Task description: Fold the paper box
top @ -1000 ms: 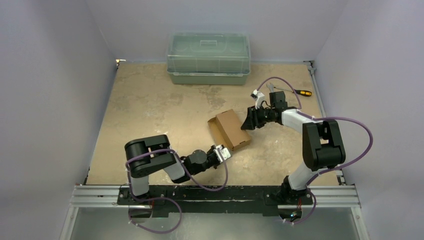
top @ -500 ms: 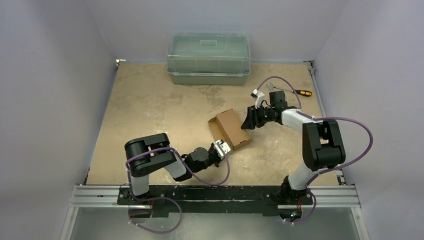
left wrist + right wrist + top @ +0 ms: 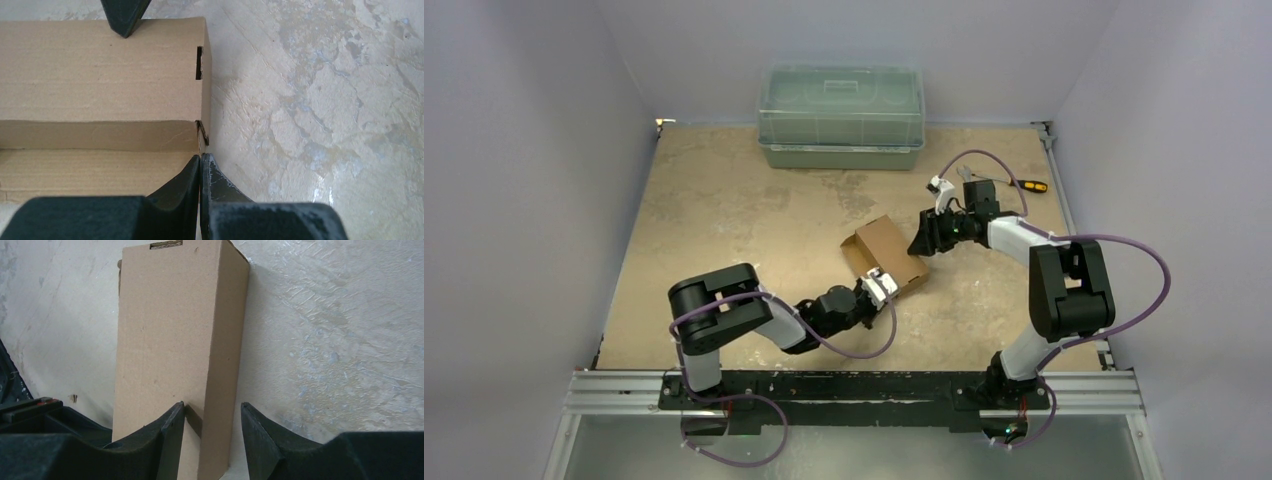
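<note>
Tabletop bears paper box, bin behind; left claw together, right claw apart.

Green bin (lidded), screwdriver far right

Built of chunky black joint housings and white link shells, left arm and right arm alike. Strung with looping purple cables. Tipped with matte black wedge fingers on left end effector and right end effector, scuffed pale at the edges.

I find no words, labels, brands or numbers to read in any view; the paper box shows plain, unprinted cardboard.
</note>
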You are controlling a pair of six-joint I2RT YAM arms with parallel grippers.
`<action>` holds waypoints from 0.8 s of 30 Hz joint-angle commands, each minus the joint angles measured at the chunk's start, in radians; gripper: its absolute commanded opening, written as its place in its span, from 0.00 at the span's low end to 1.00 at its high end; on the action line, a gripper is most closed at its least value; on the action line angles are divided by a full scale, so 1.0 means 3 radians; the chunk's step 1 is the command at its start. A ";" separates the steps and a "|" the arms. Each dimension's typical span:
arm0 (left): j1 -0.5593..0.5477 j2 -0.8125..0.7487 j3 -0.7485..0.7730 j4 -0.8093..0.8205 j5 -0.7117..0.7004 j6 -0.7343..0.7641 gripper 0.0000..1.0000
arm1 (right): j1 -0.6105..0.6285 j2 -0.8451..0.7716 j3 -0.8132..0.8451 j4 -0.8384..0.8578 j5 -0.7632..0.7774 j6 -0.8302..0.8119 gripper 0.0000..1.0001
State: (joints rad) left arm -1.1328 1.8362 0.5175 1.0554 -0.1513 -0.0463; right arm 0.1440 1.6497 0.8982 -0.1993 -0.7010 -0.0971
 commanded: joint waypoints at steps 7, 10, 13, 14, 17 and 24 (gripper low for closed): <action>0.0038 -0.0190 0.0570 -0.0982 -0.0090 -0.0154 0.00 | 0.0062 0.0059 0.0071 -0.0044 0.0067 -0.0080 0.48; 0.0048 -0.0181 0.0789 -0.1314 -0.0223 -0.0263 0.00 | 0.0070 0.0059 0.0077 -0.0048 0.0070 -0.0090 0.48; 0.0057 -0.0169 0.0961 -0.1523 -0.0274 -0.0345 0.00 | 0.0073 0.0057 0.0077 -0.0054 0.0071 -0.0096 0.48; 0.0063 -0.0158 0.1015 -0.1591 -0.0319 -0.0388 0.00 | 0.0077 0.0055 0.0074 -0.0058 0.0071 -0.0099 0.48; 0.0086 -0.0098 0.1245 -0.1978 -0.0491 -0.0610 0.00 | 0.0081 0.0054 0.0075 -0.0057 0.0067 -0.0106 0.48; 0.0103 -0.0092 0.1372 -0.2091 -0.0466 -0.0820 0.00 | 0.0086 0.0054 0.0079 -0.0067 0.0075 -0.0121 0.48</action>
State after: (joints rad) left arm -1.1202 1.8179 0.8852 0.4335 -0.2451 -0.2317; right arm 0.1581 1.6497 0.9043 -0.1913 -0.6930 -0.1135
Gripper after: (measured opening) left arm 0.006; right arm 0.482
